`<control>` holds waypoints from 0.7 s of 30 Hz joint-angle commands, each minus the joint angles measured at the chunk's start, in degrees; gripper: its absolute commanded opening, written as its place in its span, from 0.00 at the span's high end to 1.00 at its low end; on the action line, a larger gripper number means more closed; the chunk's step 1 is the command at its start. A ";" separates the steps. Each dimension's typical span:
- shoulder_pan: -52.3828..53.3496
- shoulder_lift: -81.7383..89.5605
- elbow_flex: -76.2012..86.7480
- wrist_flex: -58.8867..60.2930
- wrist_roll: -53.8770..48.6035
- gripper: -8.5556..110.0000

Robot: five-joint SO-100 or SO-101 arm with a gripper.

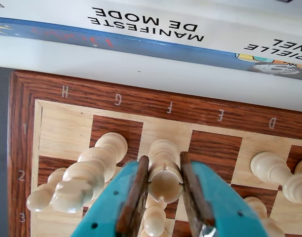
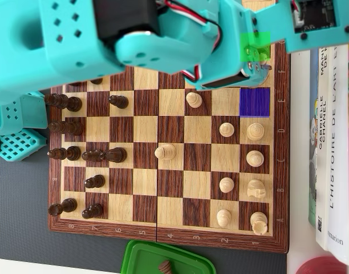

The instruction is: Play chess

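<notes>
In the wrist view my teal gripper [image 1: 164, 158] is shut on a white chess piece [image 1: 165, 183] with a notched round head, and both brown pads touch its sides. The piece stands in the F file near the wooden board's [image 1: 141, 101] first ranks. Another tall white piece [image 1: 109, 147] stands just left of it in the G file, and a white pawn [image 1: 154, 220] sits below between the fingers. In the overhead view the arm [image 2: 163, 40] covers the board's [image 2: 163, 237] top edge and hides the gripper. A blue-marked square [image 2: 254, 101] and a green patch [image 2: 255, 45] show there.
White pieces [image 2: 255, 158] fill the board's right side, with one white piece [image 2: 165, 151] out in the middle. Black pieces [image 2: 66, 153] line the left. Books [image 2: 331, 142] lie along the right edge. A green lid [image 2: 146, 257] holding a brown piece [image 2: 164, 266] sits below the board.
</notes>
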 commanded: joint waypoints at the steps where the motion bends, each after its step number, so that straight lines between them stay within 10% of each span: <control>1: 0.09 0.35 -3.16 -0.62 -0.35 0.86; 21: 0.26 -1.49 -2.72 -0.53 -0.44 0.86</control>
